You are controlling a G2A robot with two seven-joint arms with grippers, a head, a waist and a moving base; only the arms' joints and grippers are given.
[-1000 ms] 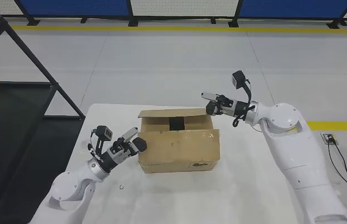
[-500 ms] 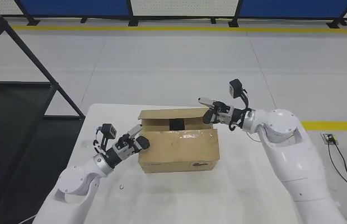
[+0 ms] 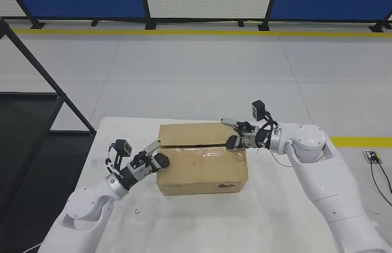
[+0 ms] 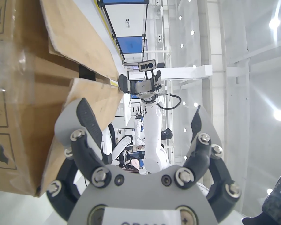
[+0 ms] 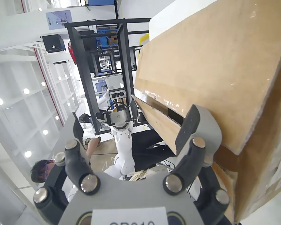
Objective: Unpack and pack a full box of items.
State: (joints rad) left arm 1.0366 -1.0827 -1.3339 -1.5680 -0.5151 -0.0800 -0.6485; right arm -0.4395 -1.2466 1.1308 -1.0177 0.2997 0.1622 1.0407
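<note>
One cardboard box [image 3: 202,167], set toward the far edge of the worktop [image 3: 272,215], about midway between its side edges. Open surface lies in front of it and at both ends. Its top flaps [image 3: 189,134] are folded down, with a narrow dark seam between them.

Left tool [image 3: 157,159]: at the box's left end, jaws spread wide, nothing held, one finger [image 4: 88,118] at the near flap's corner.

Right tool [image 3: 232,131]: over the seam's right end, jaws apart, nothing held, one finger [image 5: 194,125] against a flap edge.
</note>
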